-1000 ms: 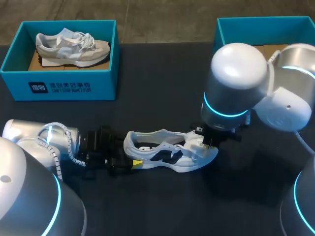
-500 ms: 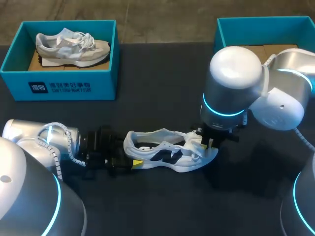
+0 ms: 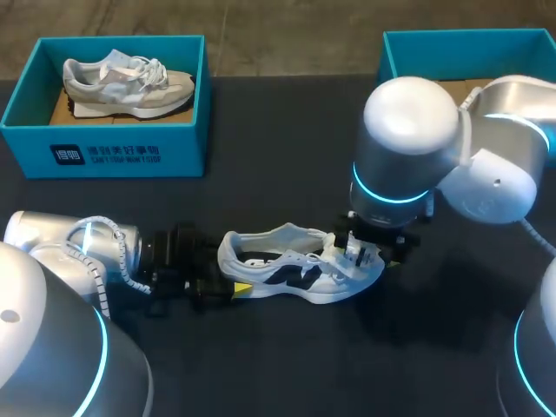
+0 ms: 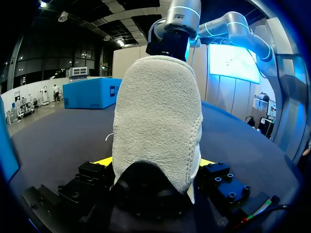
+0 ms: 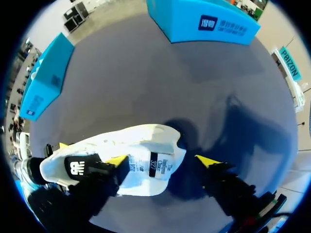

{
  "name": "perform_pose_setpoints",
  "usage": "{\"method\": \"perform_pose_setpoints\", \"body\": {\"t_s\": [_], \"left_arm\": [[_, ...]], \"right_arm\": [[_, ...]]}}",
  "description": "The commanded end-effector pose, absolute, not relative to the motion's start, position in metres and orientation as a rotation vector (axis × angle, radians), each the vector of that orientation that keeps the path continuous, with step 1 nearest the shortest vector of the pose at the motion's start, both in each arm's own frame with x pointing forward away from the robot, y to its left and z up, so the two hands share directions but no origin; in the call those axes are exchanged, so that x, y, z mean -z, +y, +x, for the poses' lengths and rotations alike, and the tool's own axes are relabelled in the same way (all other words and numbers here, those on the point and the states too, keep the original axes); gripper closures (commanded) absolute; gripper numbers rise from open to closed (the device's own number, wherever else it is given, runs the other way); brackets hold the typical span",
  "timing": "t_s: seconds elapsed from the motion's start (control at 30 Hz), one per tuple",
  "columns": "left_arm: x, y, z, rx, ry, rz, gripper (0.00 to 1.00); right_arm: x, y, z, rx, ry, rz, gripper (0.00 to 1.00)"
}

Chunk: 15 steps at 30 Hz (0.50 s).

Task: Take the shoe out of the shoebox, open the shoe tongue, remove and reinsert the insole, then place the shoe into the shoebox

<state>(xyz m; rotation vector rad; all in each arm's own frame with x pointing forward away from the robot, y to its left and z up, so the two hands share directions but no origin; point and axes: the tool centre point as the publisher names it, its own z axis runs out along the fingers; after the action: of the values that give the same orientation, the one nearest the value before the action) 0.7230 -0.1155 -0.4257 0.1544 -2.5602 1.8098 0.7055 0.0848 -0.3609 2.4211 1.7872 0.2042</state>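
shoes (image 3: pixel 300 276): two; shoeboxes (image 3: pixel 104 152): two

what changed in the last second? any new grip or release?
The right gripper edged slightly along the white shoe toward its heel, open over the tongue, grasping nothing. The left gripper stays shut on the heel; the shoe has not moved.

- The table (image 3: pixel 278 122) has a dark, matte top.
- A blue shoebox (image 3: pixel 104 155) stands open at the table's far left corner, with black print on the wall that faces the near edge.
- A second blue box (image 3: pixel 452 36) stands at the far right corner, also open; only part of it shows.
- A white shoe (image 3: pixel 300 278) with dark side markings rests on its sole towards the near edge, roughly midway along it, with its heel towards the left edge and its toe towards the right.
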Motion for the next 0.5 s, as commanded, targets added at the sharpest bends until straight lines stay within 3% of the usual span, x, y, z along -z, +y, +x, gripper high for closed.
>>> {"method": "perform_pose_setpoints", "body": {"t_s": [0.03, 0.5], "left_arm": [[0.430, -0.115, 0.727, -1.804, -2.563, 0.154, 1.00], [0.430, -0.115, 0.727, -1.804, -2.563, 0.154, 1.00]], "right_arm": [[0.343, 0.097, 0.704, -0.186, 1.776, 2.347, 0.00], [0.288, 0.130, 0.738, -0.247, 2.144, 1.830, 0.00]]}}
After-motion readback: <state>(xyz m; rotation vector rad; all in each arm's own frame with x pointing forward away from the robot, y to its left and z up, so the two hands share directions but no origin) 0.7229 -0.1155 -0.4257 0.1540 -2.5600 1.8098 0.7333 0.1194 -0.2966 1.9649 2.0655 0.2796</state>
